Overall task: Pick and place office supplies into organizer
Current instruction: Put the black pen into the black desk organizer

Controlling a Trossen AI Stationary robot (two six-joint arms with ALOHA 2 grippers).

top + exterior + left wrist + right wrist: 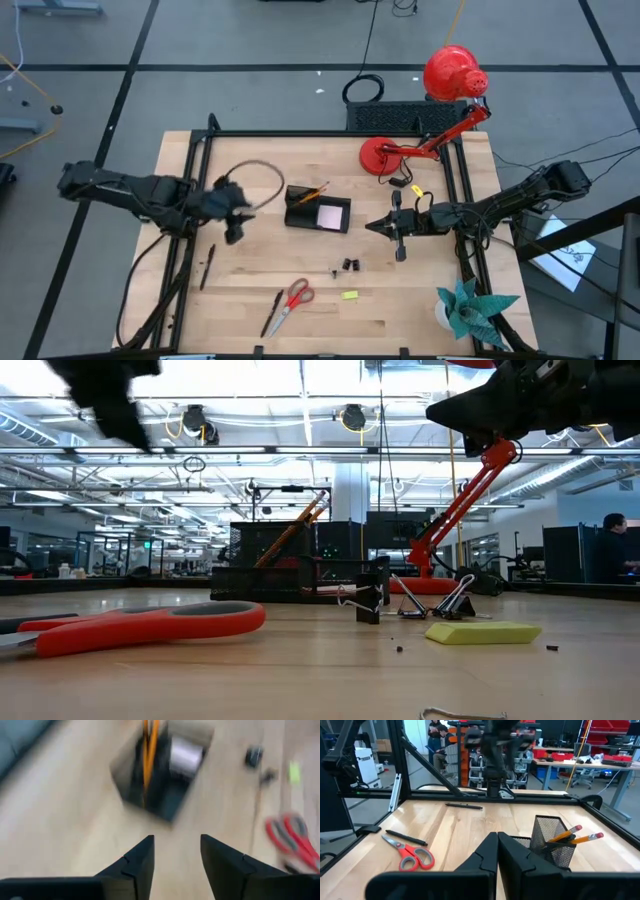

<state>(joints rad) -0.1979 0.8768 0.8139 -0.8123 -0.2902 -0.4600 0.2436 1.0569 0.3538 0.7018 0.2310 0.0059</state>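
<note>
The left gripper [237, 212], jaws open and empty, hangs at nine o'clock of the organizer [318, 209]; right gripper [385, 227] jaws are closed.

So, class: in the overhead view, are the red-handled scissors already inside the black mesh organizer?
No: the red-handled scissors lie on the bare wooden table near its front edge, well apart from the black mesh organizer.

You're in a big open robotics lab: overhead trusses [300, 450] at twelve o'clock, workbenches [580, 765] and office chairs [582, 775] behind.
</note>
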